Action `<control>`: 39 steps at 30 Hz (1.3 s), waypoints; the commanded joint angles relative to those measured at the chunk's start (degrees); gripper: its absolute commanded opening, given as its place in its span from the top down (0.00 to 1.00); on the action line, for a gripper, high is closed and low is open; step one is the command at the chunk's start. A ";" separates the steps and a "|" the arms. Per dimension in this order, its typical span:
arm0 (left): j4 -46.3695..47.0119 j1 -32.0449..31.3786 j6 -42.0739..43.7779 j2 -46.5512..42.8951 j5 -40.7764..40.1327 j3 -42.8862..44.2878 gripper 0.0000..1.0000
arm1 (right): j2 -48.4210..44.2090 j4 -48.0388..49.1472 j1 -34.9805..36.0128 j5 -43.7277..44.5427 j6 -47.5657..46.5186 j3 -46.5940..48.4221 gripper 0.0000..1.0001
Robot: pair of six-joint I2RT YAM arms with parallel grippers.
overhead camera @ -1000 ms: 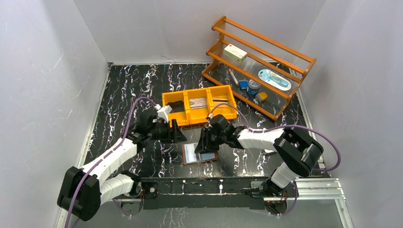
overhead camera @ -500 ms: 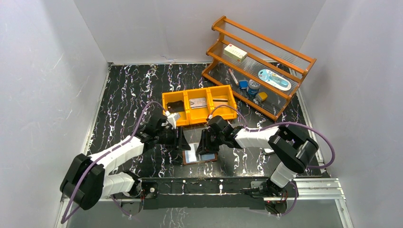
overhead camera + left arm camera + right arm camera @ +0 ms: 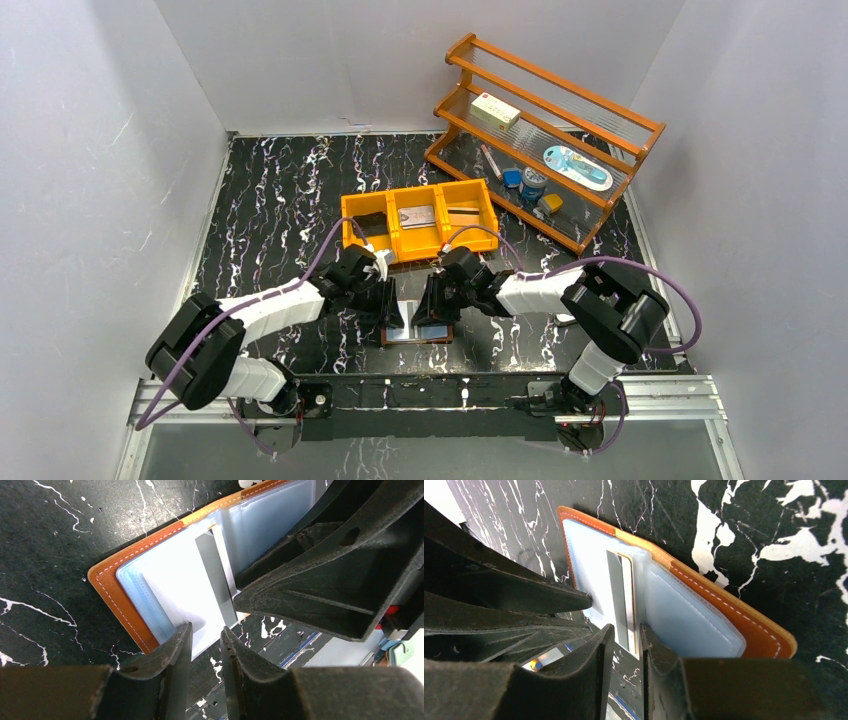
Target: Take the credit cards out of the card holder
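The left fingers (image 3: 177,650) have swung in opposite the right fingers (image 3: 596,655), both narrowed to slits on the card holder (image 3: 420,335) at the worktop's (image 3: 270,190) near edge, grip unclear; next, draw the sleeved credit card (image 3: 620,595) out.

card holder (image 3: 418,332), a card (image 3: 216,575) seemingly inside, lies before the bin (image 3: 415,190).

The left jaws and the right jaws are crowding in over the open card holder (image 3: 416,334) from either side, leaving only a slit between them, so nothing is fitting in from above. The orange bin (image 3: 420,222) is sitting just behind, closing off the far side. The left arm (image 3: 265,310) and right arm (image 3: 530,288) are lying low across the near counter (image 3: 270,190). The wooden rack (image 3: 548,135) is filling the back right corner. The back left of the counter is lying open.
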 commanded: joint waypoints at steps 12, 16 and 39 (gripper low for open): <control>-3.50 -0.83 -0.40 -1.73 -4.80 2.68 0.69 | 0.88 2.97 0.16 0.10 2.13 -0.85 0.66; -3.42 -0.96 0.09 0.22 -3.78 2.47 0.71 | 1.03 4.10 0.15 -0.49 2.65 -0.89 0.67; -3.58 -2.08 -1.69 -2.57 -6.99 0.35 0.74 | -0.06 5.95 0.17 1.80 6.32 -1.81 0.77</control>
